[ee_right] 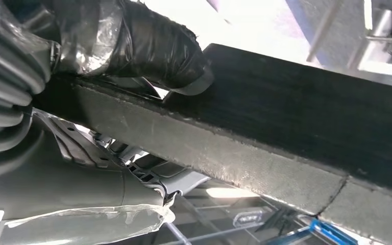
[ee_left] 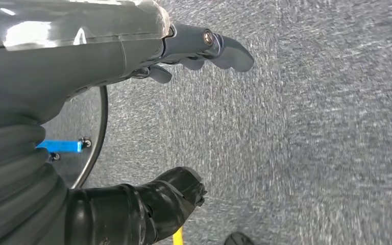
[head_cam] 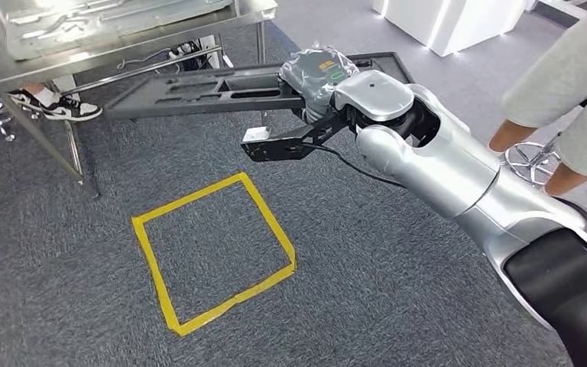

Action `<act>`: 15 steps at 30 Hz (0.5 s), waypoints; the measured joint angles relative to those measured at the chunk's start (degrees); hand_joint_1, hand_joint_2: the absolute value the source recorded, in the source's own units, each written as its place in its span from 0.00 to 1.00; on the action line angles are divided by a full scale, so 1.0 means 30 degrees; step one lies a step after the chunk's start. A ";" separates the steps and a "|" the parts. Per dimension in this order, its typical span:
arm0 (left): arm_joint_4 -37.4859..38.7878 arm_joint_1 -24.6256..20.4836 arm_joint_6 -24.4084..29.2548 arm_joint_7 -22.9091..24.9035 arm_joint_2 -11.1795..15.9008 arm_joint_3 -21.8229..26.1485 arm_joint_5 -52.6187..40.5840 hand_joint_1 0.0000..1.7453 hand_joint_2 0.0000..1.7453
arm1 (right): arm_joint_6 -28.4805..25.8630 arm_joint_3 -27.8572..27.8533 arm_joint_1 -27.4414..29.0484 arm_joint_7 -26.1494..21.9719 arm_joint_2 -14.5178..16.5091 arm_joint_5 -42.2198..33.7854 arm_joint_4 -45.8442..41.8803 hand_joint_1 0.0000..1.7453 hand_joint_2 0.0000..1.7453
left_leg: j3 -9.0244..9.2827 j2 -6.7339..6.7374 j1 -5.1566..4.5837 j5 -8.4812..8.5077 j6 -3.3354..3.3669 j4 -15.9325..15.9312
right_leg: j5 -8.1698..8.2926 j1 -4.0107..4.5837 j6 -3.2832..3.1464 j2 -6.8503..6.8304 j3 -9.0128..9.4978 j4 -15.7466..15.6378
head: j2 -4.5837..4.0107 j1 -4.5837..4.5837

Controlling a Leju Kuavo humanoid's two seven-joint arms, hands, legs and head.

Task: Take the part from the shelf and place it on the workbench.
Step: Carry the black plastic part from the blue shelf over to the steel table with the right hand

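Note:
The part (head_cam: 199,90) is a long flat black panel with cutouts. My right hand (head_cam: 317,76) grips it near one end and holds it level in the air above the carpet. Its far end reaches toward the metal workbench (head_cam: 199,34) at the upper left. In the right wrist view the tape-wrapped thumb (ee_right: 148,46) presses on the part's dark face (ee_right: 296,117), and the fingers lie under its edge. My left hand (ee_left: 194,48) hangs over the grey carpet with its fingers and thumb apart and nothing in it.
A yellow tape square (head_cam: 214,252) marks the carpet below the part. A person's shoes (head_cam: 61,107) show under the workbench. Another person sits on a stool (head_cam: 531,160) at the right, close to my right arm. White cabinets (head_cam: 451,23) stand at the back.

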 joint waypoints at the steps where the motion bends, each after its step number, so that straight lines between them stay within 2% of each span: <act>1: -0.0055 0.0026 -0.0022 0.0007 -0.0011 0.0002 0.0002 0.00 1.00 | -0.0033 -0.0162 0.0065 0.0007 0.0049 -0.0146 -0.0046 1.00 1.00 | -0.0037 -0.0165 -0.0002 0.0017 0.0171 0.0046 | -0.0038 0.0063 0.0060 -0.0152 0.0016 0.0028 | 0.0000 0.0009; 2: -0.0102 0.0046 -0.0038 0.0020 -0.0020 0.0004 0.0004 0.00 1.00 | -0.0051 -0.0305 0.0153 0.0020 0.0097 -0.0284 -0.0102 1.00 1.00 | -0.0078 -0.0418 0.0001 0.0014 0.0326 0.0079 | -0.0074 0.0049 0.0124 -0.0318 0.0071 0.0020 | 0.0002 0.0024; 3: -0.0136 0.0069 -0.0055 0.0033 -0.0040 0.0006 0.0007 0.00 1.00 | -0.0056 -0.0413 0.0233 0.0029 0.0144 -0.0375 -0.0164 1.00 1.00 | -0.0089 -0.0627 0.0019 0.0028 0.0441 0.0061 | -0.0196 -0.0002 0.0219 -0.0211 0.0105 0.0094 | 0.0000 0.0031; 5: -0.0198 0.0044 -0.0077 0.0069 -0.0069 0.0005 0.0029 0.00 1.00 | -0.0076 -0.0584 0.0347 0.0049 0.0171 -0.0400 -0.0269 1.00 1.00 | -0.0092 -0.1039 0.0053 0.0080 0.0668 0.0020 | -0.0974 -0.0165 0.0372 0.0759 -0.0247 0.1071 | 0.0002 0.0036; 6: -0.0237 0.0023 -0.0078 0.0089 -0.0075 0.0005 0.0053 0.00 1.00 | -0.0093 -0.0664 0.0386 0.0051 0.0169 -0.0393 -0.0297 1.00 1.00 | -0.0105 -0.1232 0.0053 0.0106 0.0766 0.0005 | -0.1599 -0.0208 0.0408 0.1421 -0.0710 0.2128 | 0.0000 0.0042; 7: -0.0262 -0.0007 -0.0078 0.0102 -0.0075 0.0005 0.0085 0.00 1.00 | -0.0108 -0.0733 0.0429 0.0051 0.0166 -0.0393 -0.0308 1.00 1.00 | -0.0124 -0.1431 0.0022 0.0127 0.0846 0.0004 | -0.2229 -0.0212 0.0392 0.1847 -0.1316 0.3413 | 0.0000 0.0038; 8: -0.0284 -0.0030 -0.0080 0.0115 -0.0075 0.0005 0.0120 0.00 1.00 | -0.0115 -0.0781 0.0491 0.0049 0.0162 -0.0393 -0.0313 1.00 1.00 | -0.0141 -0.1675 -0.0024 0.0149 0.0912 0.0004 | -0.2683 -0.0196 0.0361 0.2040 -0.1921 0.4642 | -0.0002 0.0040; 9: -0.0302 -0.0036 -0.0082 0.0129 -0.0075 0.0005 0.0149 0.00 1.00 | -0.0111 -0.0804 0.0557 0.0047 0.0158 -0.0393 -0.0313 1.00 1.00 | -0.0153 -0.1942 -0.0079 0.0170 0.0956 0.0004 | -0.2850 -0.0176 0.0306 0.2126 -0.2349 0.5459 | -0.0002 0.0038; 10: -0.0325 -0.0038 -0.0084 0.0144 -0.0075 0.0005 0.0173 0.00 1.00 | -0.0104 -0.0808 0.0611 0.0047 0.0155 -0.0393 -0.0313 1.00 1.00 | -0.0159 -0.2245 -0.0146 0.0192 0.0989 0.0004 | -0.2618 -0.0135 0.0194 0.2182 -0.2455 0.5547 | -0.0002 0.0038; 11: -0.0353 -0.0034 -0.0086 0.0158 -0.0077 0.0005 0.0186 0.00 1.00 | -0.0098 -0.0808 0.0646 0.0045 0.0153 -0.0393 -0.0317 1.00 1.00 | -0.0156 -0.2558 -0.0220 0.0217 0.1010 0.0005 | -0.2072 -0.0081 0.0024 0.2276 -0.2218 0.4920 | -0.0002 0.0040; 12: -0.0376 -0.0028 -0.0086 0.0173 -0.0082 0.0005 0.0195 0.00 1.00 | -0.0096 -0.0810 0.0650 0.0040 0.0153 -0.0393 -0.0328 1.00 1.00 | -0.0151 -0.2852 -0.0290 0.0248 0.1025 0.0005 | -0.1331 -0.0002 -0.0217 0.2507 -0.1691 0.3709 | -0.0002 0.0038; 13: -0.0387 -0.0021 -0.0087 0.0184 -0.0122 0.0005 0.0206 0.00 1.00 | -0.0096 -0.0817 0.0634 0.0029 0.0153 -0.0393 -0.0342 1.00 1.00 | -0.0161 -0.3115 -0.0296 0.0295 0.1029 -0.0007 | -0.0720 0.0052 -0.0538 0.2971 -0.1100 0.2376 | -0.0002 0.0024; 15: -0.0431 -0.0024 -0.0100 0.0202 -0.0212 0.0005 0.0220 0.00 1.00 | -0.0093 -0.0839 0.0583 0.0000 0.0157 -0.0397 -0.0377 1.00 1.00 | -0.0259 -0.3537 -0.0227 0.0432 0.0915 -0.0050 | -0.0042 0.0179 -0.1028 0.3781 -0.0392 0.0632 | 0.0000 -0.0020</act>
